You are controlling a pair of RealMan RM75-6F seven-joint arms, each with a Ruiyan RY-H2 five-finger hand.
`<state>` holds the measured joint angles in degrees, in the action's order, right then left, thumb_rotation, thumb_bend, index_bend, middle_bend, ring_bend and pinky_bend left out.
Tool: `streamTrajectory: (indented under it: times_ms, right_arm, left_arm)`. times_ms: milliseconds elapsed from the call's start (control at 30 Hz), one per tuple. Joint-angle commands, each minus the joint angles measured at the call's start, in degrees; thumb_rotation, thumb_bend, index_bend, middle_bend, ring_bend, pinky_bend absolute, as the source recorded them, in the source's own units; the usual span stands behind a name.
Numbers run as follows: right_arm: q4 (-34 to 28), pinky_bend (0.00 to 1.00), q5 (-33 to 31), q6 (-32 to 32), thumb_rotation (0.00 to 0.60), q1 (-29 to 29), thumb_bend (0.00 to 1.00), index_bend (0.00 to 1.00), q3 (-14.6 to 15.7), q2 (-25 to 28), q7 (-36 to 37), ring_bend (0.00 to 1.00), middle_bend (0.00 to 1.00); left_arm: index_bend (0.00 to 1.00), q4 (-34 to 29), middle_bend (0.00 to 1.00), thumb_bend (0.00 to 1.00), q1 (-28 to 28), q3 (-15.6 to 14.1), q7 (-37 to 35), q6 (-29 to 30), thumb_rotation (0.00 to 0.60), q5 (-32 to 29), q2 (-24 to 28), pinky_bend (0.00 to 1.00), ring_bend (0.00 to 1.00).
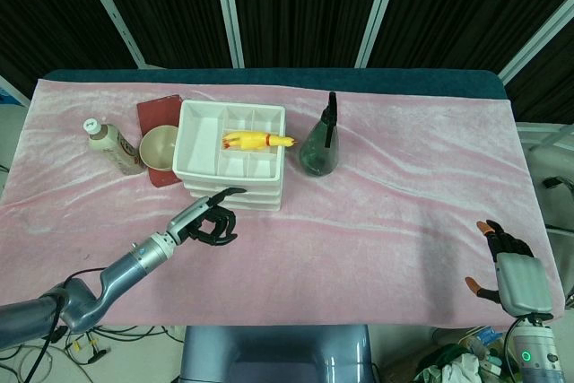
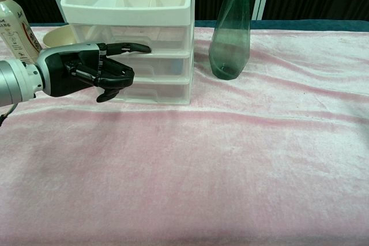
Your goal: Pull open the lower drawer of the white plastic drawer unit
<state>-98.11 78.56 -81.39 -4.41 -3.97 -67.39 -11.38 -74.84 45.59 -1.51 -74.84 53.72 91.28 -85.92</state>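
Observation:
The white plastic drawer unit (image 1: 231, 163) stands left of the table's middle, with a yellow rubber chicken (image 1: 256, 141) in its top tray. Its lower drawer (image 2: 158, 89) looks closed in the chest view. My left hand (image 2: 86, 72) hovers just in front of the unit's left side, its fingers curled in and one finger stretched toward the drawer fronts. I see nothing held in it, and I cannot tell if it touches the unit. In the head view the left hand (image 1: 208, 220) sits right before the unit. My right hand (image 1: 513, 266) hovers far off at the table's right front, fingers apart and empty.
A dark green glass bottle (image 2: 230, 33) stands just right of the unit. To the unit's left are a cream bowl (image 1: 160, 145) on a red book (image 1: 160, 114) and a white bottle (image 1: 112, 145). Pink cloth (image 1: 377, 221) covers the table.

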Motion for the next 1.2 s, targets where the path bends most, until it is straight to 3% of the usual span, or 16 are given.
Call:
streamTrajectory:
  times_ms: [33,1200]
  right_arm:
    - [-0.03,0.21,0.07,-0.04,0.600,0.01,0.10,0.15,0.01,0.03,0.04,0.19,0.10]
    - [-0.06,0.21,-0.08,-0.02,0.600,0.00,0.10,0.15,-0.06,0.18,0.17,0.19,0.10]
  left_arm:
    - [0.00,-0.07,0.66,0.32,-0.01,-0.04,0.10,0.11,0.600,0.03,0.02,0.77,0.70]
    - [0.00,-0.99,0.67,0.32,0.12,-0.18,1.89,0.24,0.600,-0.13,0.48,0.77,0.70]
